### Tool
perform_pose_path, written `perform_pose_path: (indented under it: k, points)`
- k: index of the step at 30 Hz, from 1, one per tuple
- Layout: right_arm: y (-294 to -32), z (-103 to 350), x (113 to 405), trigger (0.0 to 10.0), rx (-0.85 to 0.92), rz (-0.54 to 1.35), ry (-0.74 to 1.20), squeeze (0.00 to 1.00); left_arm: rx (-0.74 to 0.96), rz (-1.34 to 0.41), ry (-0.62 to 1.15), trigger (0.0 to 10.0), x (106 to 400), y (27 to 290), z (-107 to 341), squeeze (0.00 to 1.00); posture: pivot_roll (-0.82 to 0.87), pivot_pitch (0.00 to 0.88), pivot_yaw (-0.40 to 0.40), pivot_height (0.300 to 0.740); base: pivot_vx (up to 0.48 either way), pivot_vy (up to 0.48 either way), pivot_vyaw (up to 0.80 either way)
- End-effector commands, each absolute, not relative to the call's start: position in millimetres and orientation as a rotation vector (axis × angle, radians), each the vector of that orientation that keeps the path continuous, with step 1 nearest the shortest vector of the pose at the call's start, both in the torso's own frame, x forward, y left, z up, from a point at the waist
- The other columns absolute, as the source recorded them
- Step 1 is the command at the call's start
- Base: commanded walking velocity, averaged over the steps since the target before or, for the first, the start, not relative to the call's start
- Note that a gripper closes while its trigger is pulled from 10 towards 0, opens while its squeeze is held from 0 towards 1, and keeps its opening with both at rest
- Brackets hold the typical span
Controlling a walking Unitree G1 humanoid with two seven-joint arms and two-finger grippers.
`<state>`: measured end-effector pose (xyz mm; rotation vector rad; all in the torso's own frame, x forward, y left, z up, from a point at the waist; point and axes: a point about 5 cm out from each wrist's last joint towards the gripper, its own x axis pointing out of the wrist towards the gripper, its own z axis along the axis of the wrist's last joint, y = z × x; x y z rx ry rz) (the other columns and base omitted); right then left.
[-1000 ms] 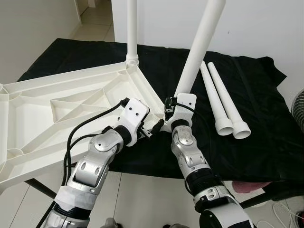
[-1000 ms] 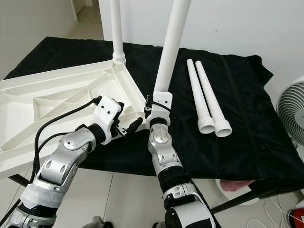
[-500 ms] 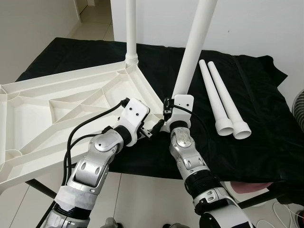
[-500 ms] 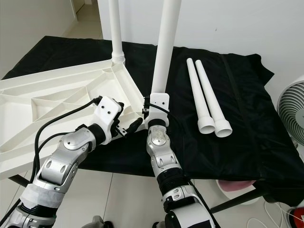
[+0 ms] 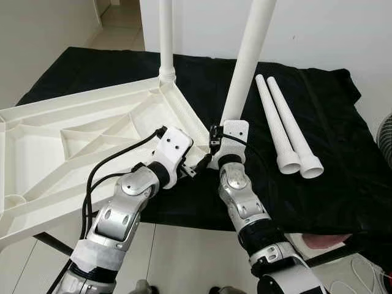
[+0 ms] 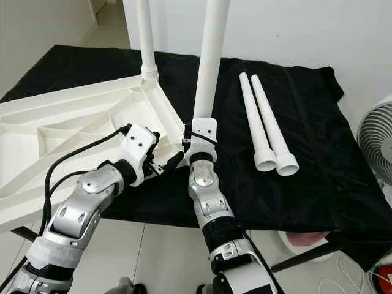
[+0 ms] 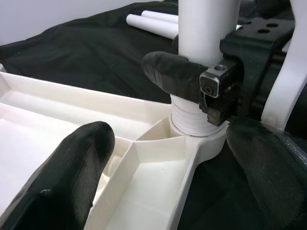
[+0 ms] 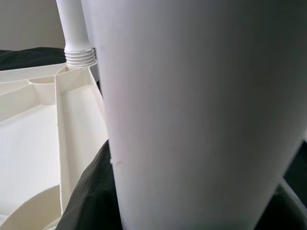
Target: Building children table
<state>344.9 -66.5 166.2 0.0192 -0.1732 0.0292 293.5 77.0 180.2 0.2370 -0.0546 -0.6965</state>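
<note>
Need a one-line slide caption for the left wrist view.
Right gripper holds a white table leg in the tabletop's corner socket.

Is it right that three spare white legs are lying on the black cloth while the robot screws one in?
Not quite: two spare legs lie on the black cloth, not three, as the left eye view shows. The rest holds: the right gripper holds a leg in the tabletop corner socket.

No text, label, brand, number or sign can be read anywhere; the white tabletop (image 5: 73,131), the legs (image 5: 288,125), the black cloth (image 5: 331,153) and both arms carry no legible marking.
</note>
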Motion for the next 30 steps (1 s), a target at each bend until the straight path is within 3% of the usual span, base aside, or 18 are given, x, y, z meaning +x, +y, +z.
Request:
perform_pose_path:
  k: [1, 7, 16, 21, 30]
  points:
    - [-68.3, 187.9, 344.9, 10.0, 0.026, 0.043, -0.258, 0.0, 0.245, -0.67, -0.059, 10.0, 294.3, 77.3, 181.9, 0.0, -0.06, 0.087, 0.008, 0.74, 0.0, 0.0, 0.0]
    - [-67.2, 196.5, 344.9, 10.0, 0.039, 0.075, -0.276, 0.0, 0.243, -0.675, -0.061, 10.0, 295.1, 75.2, 182.5, 0.0, -0.07, 0.086, 0.009, 0.74, 0.0, 0.0, 0.0]
    - [-65.9, 169.8, 340.3, 10.0, 0.043, 0.076, -0.158, 0.0, 0.243, -0.676, -0.063, 10.0, 295.3, 75.1, 182.5, 0.0, -0.07, 0.077, 0.003, 0.74, 0.0, 0.0, 0.0]
    - [-75.6, 144.7, 341.4, 10.0, 0.045, -0.036, -0.05, 0.0, 0.241, -0.678, -0.066, 10.0, 295.0, 74.0, 182.8, 0.0, -0.07, 0.075, 0.005, 0.74, 0.0, 0.0, 0.0]
    - [-101.9, 136.4, 348.3, 10.0, -0.011, -0.226, -0.054, 0.0, 0.241, -0.683, -0.063, 10.0, 295.5, 73.5, 182.8, 0.0, -0.07, 0.082, 0.011, 0.74, 0.0, 0.0, 0.0]
